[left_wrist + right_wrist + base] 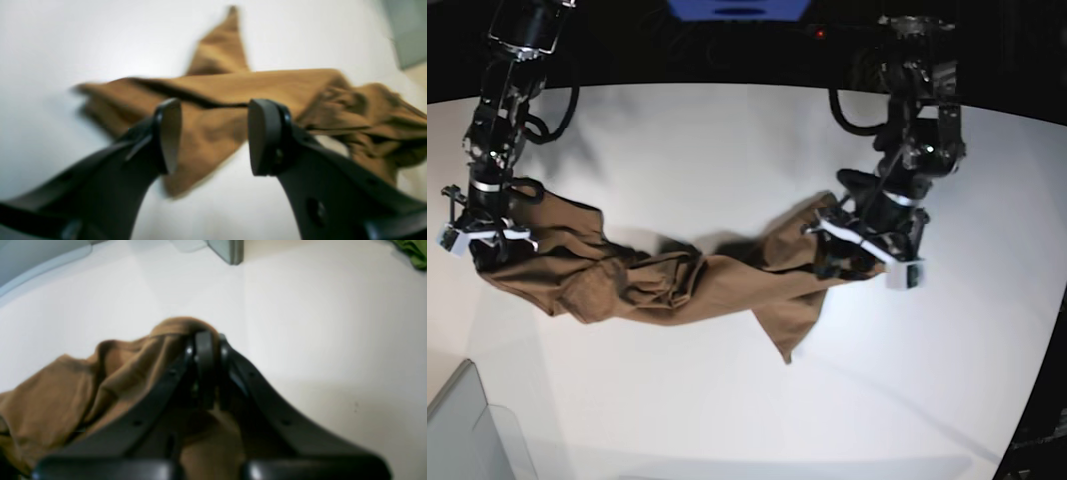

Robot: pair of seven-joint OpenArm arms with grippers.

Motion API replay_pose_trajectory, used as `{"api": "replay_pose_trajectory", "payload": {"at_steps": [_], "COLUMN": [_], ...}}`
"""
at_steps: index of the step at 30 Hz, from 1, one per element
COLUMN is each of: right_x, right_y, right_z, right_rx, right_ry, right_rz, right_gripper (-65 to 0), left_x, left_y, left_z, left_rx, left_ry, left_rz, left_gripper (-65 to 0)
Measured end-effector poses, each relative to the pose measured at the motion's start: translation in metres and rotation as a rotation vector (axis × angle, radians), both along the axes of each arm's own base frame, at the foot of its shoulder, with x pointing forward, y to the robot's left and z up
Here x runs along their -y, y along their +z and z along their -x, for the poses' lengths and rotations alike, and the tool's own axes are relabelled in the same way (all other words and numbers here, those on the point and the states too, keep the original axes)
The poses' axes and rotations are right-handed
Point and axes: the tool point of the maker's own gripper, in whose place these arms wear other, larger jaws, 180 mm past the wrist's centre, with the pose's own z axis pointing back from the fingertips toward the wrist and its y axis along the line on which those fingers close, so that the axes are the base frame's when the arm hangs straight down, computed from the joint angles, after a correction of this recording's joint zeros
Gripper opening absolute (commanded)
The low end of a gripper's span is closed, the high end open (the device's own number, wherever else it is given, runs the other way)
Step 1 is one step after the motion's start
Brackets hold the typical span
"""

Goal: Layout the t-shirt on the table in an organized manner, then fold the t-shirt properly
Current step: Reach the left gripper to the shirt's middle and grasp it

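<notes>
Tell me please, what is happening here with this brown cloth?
A two-armed robot is laying out a tan t-shirt on a white table. The right claw is shut on one end of the shirt. The left claw is open above the other end, with nothing between its jaws. The shirt lies stretched between them in a bunched, twisted band, not yet flat or folded.

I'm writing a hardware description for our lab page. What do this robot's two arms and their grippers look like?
Both arms are black, jointed, with black cables looping beside the upper links. The left gripper has two matte black fingers ending in flat rounded oval pads, with small screw holes along the curved shanks. The right gripper is the same black design. In the base view, white parts sit at each wrist.
</notes>
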Motion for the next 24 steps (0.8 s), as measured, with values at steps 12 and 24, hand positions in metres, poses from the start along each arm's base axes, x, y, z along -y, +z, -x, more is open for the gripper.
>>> {"api": "replay_pose_trajectory", "payload": {"at_steps": [12,24], "right_x": [0.000,0.000], "right_y": [-0.021,-0.026], "right_z": [0.024,0.030], "right_rx": [-0.069,-0.084], "right_ry": [0.000,0.002], "right_rz": [0.000,0.002], "right_gripper": [-41.2,-33.6], "left_x": [0.181,0.237], "left_y": [-0.010,-0.074], "left_z": [0.000,0.014], "left_rx": [0.143,0.388], "left_ry": [-0.458,-0.677], "left_rz": [-0.282,-0.639], "left_gripper": [-33.3,-33.3]}}
